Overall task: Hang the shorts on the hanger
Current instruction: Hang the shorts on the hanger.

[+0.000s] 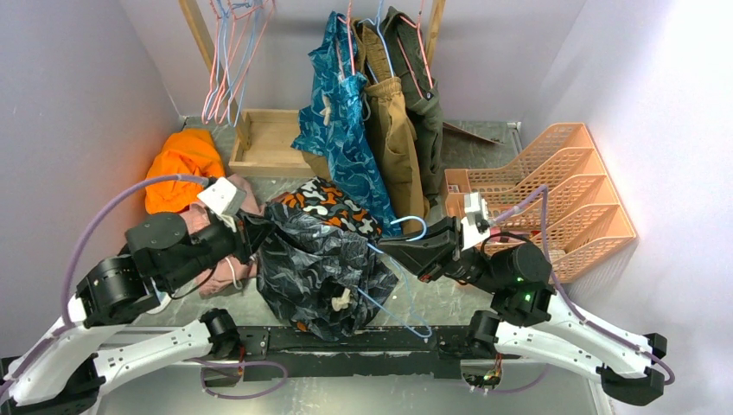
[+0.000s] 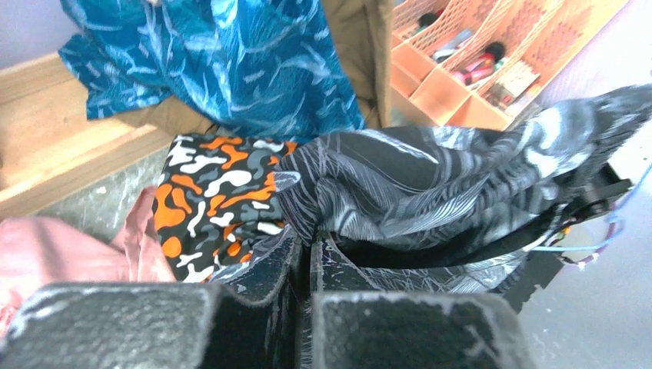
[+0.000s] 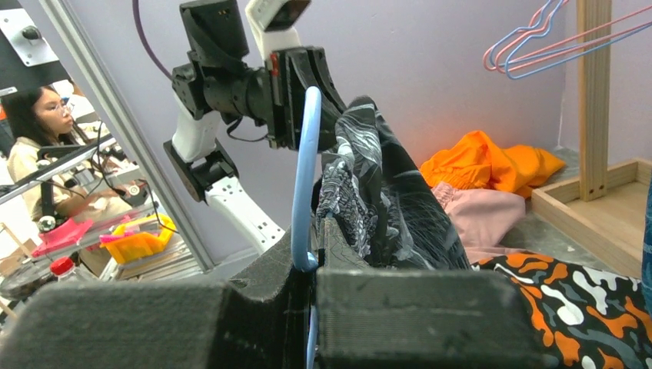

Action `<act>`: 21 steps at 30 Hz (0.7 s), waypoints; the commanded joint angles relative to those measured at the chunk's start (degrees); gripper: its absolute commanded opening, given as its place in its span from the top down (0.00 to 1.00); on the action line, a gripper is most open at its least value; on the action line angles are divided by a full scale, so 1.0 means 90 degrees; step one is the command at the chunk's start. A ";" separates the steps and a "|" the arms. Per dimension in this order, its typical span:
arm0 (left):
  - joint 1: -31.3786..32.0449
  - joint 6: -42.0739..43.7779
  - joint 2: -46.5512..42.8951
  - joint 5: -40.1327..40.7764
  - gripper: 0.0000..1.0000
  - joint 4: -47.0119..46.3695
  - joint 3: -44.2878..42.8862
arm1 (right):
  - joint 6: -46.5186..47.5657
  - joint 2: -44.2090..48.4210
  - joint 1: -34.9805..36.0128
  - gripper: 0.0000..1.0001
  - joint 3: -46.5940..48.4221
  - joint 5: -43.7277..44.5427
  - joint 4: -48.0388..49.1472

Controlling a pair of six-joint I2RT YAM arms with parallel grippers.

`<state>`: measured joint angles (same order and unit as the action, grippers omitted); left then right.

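Observation:
The dark shorts [image 1: 315, 264] with a grey leaf print and a cream drawstring [image 1: 341, 300] hang bunched between the two arms, above the table's near middle. My left gripper [image 1: 249, 232] is shut on their left edge; in the left wrist view the fingers [image 2: 338, 265] pinch the fabric [image 2: 430, 181]. My right gripper [image 1: 391, 251] is shut on the light-blue wire hanger [image 1: 406, 226], whose lower wire runs under the shorts' right side. In the right wrist view the hanger [image 3: 303, 169] stands up from the closed gripper [image 3: 314, 257], right against the shorts [image 3: 384, 204].
Black-orange-white shorts [image 1: 333, 201] lie behind the dark ones. Teal shorts [image 1: 341, 112], khaki and olive garments hang from the rack. Orange cloth [image 1: 181, 160] and pink cloth [image 1: 220, 268] lie left. A wooden tray [image 1: 268, 143], a peach organiser [image 1: 553, 199] and spare hangers [image 1: 229, 52] also stand here.

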<state>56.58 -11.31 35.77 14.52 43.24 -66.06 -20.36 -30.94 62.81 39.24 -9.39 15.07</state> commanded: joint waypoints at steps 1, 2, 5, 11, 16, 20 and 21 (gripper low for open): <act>0.0013 0.0158 0.0114 -0.0459 0.93 -0.0266 -0.0725 | 0.0119 0.0060 -0.0012 1.00 0.0281 0.0084 0.0086; 0.0013 0.0193 0.0176 -0.0552 0.93 -0.0313 -0.0885 | 0.0134 0.0038 -0.0015 1.00 0.0310 0.0069 0.0058; 0.0017 0.0319 0.0432 -0.0877 0.93 -0.0510 -0.1392 | 0.0110 -0.0064 -0.0009 1.00 0.0317 -0.0006 0.0077; 0.0013 0.0582 0.1026 -0.1653 0.93 -0.1173 -0.2113 | 0.0055 -0.0224 -0.0011 1.00 0.0313 -0.0078 0.0298; 0.0013 0.0749 0.1408 -0.1523 0.93 -0.0953 -0.2628 | 0.0180 -0.0110 -0.0007 1.00 0.0437 0.0209 0.0085; 0.0013 0.0773 0.1303 -0.1134 0.93 -0.0802 -0.2611 | 0.0319 0.0205 -0.0008 1.00 0.0452 0.0675 -0.0194; 0.0013 0.0767 0.1247 -0.1089 0.93 -0.0810 -0.2577 | 0.0356 0.0252 -0.0010 1.00 0.0462 0.0776 -0.0292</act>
<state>56.40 -5.13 48.01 5.54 38.87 -88.25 -19.05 -30.48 62.81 42.41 -6.83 17.50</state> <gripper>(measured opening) 0.077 0.040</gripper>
